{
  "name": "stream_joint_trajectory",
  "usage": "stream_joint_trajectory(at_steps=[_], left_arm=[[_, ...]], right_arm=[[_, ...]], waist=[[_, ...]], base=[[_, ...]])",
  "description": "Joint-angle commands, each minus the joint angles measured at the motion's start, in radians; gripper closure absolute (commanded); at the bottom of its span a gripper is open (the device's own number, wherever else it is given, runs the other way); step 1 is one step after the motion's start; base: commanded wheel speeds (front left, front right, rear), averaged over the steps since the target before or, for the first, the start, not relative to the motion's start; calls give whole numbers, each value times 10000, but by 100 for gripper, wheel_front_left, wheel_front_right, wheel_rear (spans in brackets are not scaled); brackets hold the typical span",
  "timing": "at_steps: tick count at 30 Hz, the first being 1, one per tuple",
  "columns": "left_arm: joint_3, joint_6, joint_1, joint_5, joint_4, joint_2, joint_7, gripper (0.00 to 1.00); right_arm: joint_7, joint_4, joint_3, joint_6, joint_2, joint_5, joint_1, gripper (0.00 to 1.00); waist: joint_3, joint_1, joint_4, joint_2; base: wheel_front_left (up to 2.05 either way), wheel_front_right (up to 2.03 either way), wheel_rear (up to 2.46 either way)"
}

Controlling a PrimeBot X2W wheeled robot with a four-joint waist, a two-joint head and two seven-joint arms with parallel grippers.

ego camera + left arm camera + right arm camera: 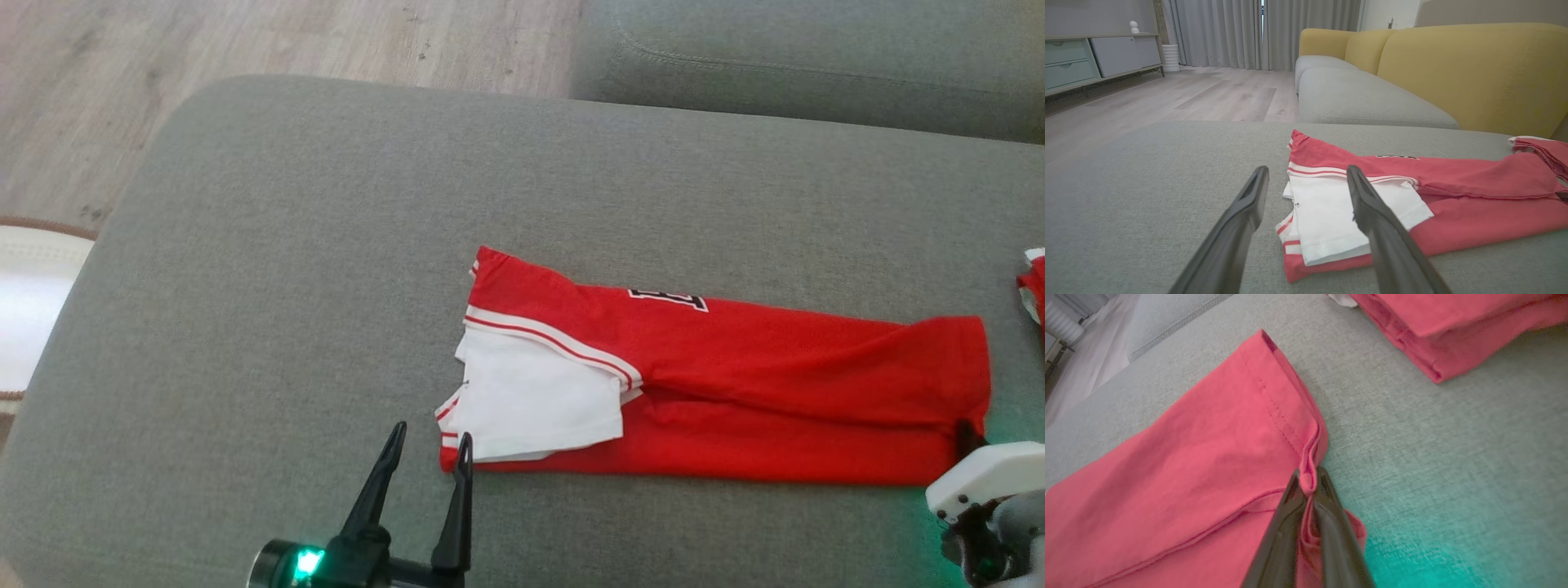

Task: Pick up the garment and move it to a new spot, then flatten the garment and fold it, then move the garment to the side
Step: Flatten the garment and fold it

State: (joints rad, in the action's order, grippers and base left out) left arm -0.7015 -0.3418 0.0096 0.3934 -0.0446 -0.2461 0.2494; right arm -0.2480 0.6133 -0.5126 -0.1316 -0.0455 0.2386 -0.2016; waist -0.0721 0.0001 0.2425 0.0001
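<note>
A red garment [735, 384] with white sleeves and striped trim lies folded into a long strip across the grey cushion [326, 269]. My left gripper [429, 445] stands open at the strip's lower left corner, its fingers pointing at the white sleeve [1327, 212] without touching it. At the strip's right end my right gripper [1308, 477] is shut on the bunched red hem [1290, 416]. In the head view only its white housing [984, 482] and a dark fingertip at the hem show.
A second red garment [1445, 330] lies folded just beyond the right end, at the cushion's right edge [1035, 286]. Wooden floor [245, 41] lies past the cushion's far left. A yellow sofa back [1474, 69] rises behind.
</note>
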Motion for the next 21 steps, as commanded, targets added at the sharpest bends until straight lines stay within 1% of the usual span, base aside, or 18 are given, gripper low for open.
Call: stream_joint_trajectory(at_steps=[1,3,6,9,12,16,21], left_arm=[[477,67,-139,-131,217,90,124,0],[573,145,-85,-200,163,134,124,0],[710,234,-14,-299,113,189,124,0],[839,320,38,-393,92,222,124,0],[972,390,76,-457,51,250,124,0],[1068,519,93,-507,-46,321,124,0],[1091,688,69,-576,-171,436,124,0]], right_arm=[[138,-428,262,9,-48,21,-31,100],[170,-782,131,9,-70,67,32,100],[44,-1448,-117,9,-286,224,184,100],[-308,-2247,-363,9,-482,647,379,100],[-662,-3245,-278,9,-576,1011,613,100],[-938,-4603,300,9,-420,1600,744,100],[-1150,-5677,1600,9,-128,2072,567,100]], waist=[[42,-1,-149,-1],[84,-1,-283,-1],[131,-1,-487,-1],[164,-1,-683,-1],[181,-1,-870,-1],[192,-1,-1034,-1],[234,-1,-1035,-1]], base=[[0,0,0],[0,0,0],[0,0,0],[0,0,0],[0,0,0],[0,0,0],[0,0,0]])
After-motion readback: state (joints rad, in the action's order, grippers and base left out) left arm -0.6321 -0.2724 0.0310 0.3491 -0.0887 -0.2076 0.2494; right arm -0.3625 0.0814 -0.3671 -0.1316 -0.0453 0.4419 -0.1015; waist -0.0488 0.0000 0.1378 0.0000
